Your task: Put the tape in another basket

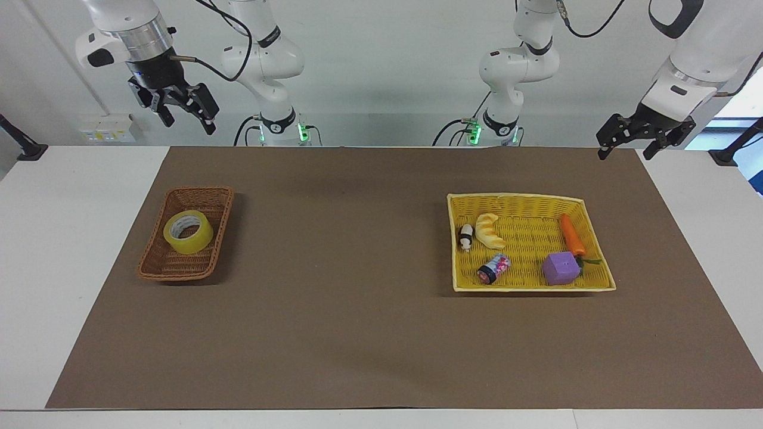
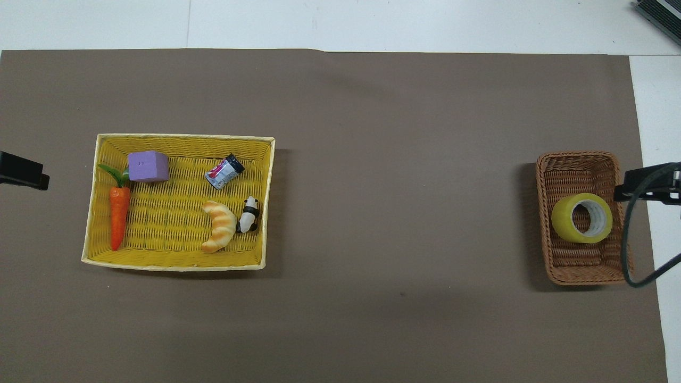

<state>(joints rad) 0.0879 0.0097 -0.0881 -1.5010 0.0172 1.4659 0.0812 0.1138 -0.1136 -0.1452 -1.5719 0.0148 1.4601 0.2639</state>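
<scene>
While both arms hang raised at opposite ends of the brown mat (image 1: 369,333), nothing on the table is touched. Taking the dark wicker basket (image 1: 156,262) as the landmark: the right gripper (image 1: 186,113) is up in the air above the mat's edge on the right arm's side of that basket, its fingers spread wide and empty. The left gripper (image 1: 626,148) waits well apart from the basket, over the middle of the mat's edge at the left arm's end, jaws likewise wide and empty.

Inside the basket lies the tape (image 1: 188,232), tilted with its pale core showing, resting near the middle of the basket.

Well apart from the basket, toward the left arm's end of the table, sits the yellow basket (image 1: 518,199). Nearest the robots in it lie the croissant toy (image 1: 490,230) with the panda figure (image 1: 465,237) just beside it, and the carrot (image 1: 573,234) along the wall most distant from the wicker basket. Farther from the robots lie the small can (image 1: 493,269) and the purple cube (image 1: 561,268).
</scene>
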